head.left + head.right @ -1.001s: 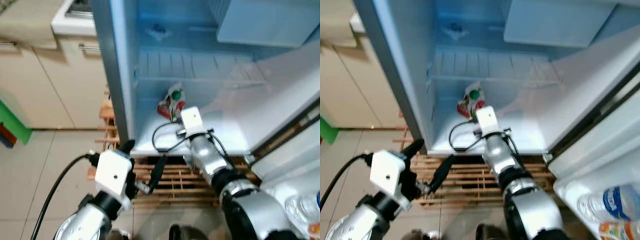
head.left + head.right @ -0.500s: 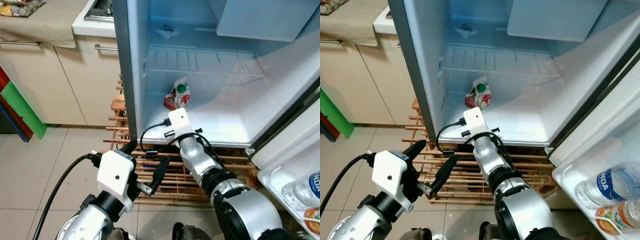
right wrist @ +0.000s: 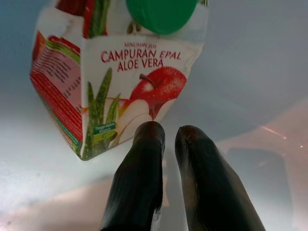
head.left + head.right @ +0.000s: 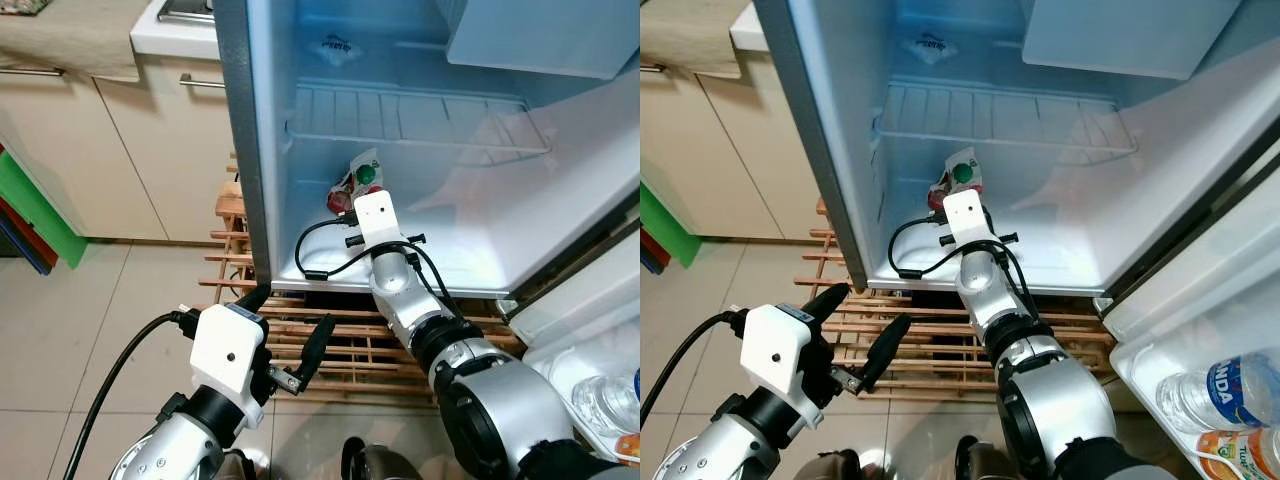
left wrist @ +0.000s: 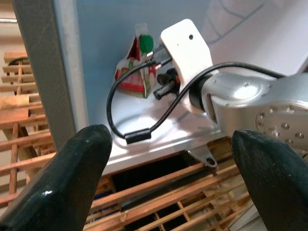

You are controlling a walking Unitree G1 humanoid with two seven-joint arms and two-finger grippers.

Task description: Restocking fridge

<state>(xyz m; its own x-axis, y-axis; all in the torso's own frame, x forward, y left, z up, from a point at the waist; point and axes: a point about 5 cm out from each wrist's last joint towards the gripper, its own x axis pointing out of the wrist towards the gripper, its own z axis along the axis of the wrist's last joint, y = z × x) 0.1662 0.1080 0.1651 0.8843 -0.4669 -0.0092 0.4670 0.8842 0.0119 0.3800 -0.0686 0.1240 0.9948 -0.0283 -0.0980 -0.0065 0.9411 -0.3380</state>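
Note:
A red and white apple and aloe vera juice carton point(image 3: 120, 72) with a green cap stands upright at the back of the fridge floor point(image 4: 470, 255). My right arm reaches into the fridge. The right gripper point(image 3: 169, 134) is shut with nothing between its fingers, and its tips are just short of the carton's lower front corner. In the eye views the white wrist box point(image 4: 375, 218) hides those fingers, with the carton point(image 4: 352, 182) right behind it. My left gripper point(image 4: 288, 320) hangs open and empty outside the fridge, low over the wooden pallet.
A wire shelf point(image 4: 400, 115) spans the fridge above the carton, with a white drawer point(image 4: 540, 40) higher up. A wooden pallet point(image 4: 340, 345) lies under the fridge. Beige cabinets point(image 4: 120, 150) stand to the left. The open door at right holds bottles point(image 4: 1220, 395).
The head camera has shifted, so the whole scene sits differently in the frame. My right gripper stays by the carton and the left gripper stays open.

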